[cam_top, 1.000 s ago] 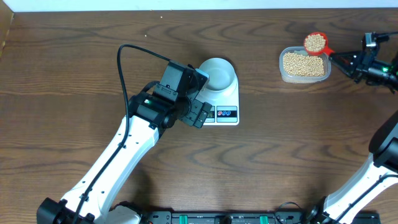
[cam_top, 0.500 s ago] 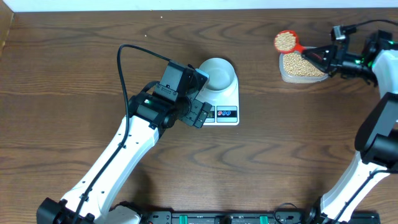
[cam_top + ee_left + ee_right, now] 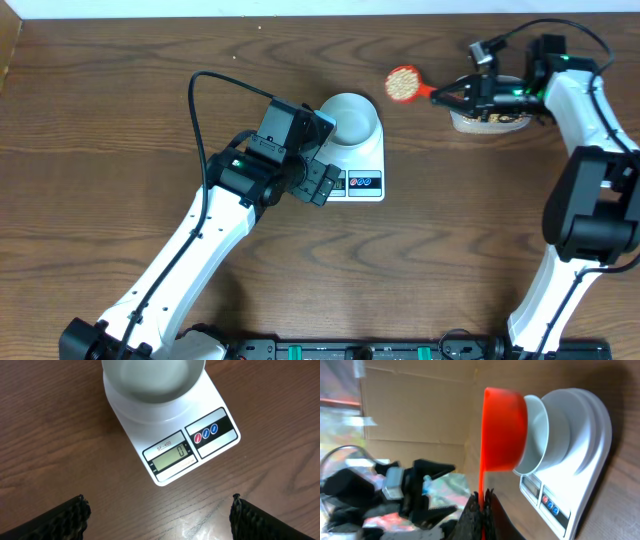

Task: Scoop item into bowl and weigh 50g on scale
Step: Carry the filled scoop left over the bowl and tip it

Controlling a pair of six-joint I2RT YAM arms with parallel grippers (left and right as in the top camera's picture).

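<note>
I had a dark wooden table (image 3: 100,120) under both arms, with cardboard (image 3: 415,410) behind it in the right wrist view. On the left, my left gripper (image 3: 159,520) hung just in front of the scale (image 3: 365,165), jaws wide apart and empty, the readout at zero. The bowl (image 3: 350,118) sat on the scale, bare inside. Just right of it, the red scoop (image 3: 502,430) carried beans (image 3: 403,82), its handle pinched tight in my right gripper (image 3: 455,98), beside the tub (image 3: 490,125).
</note>
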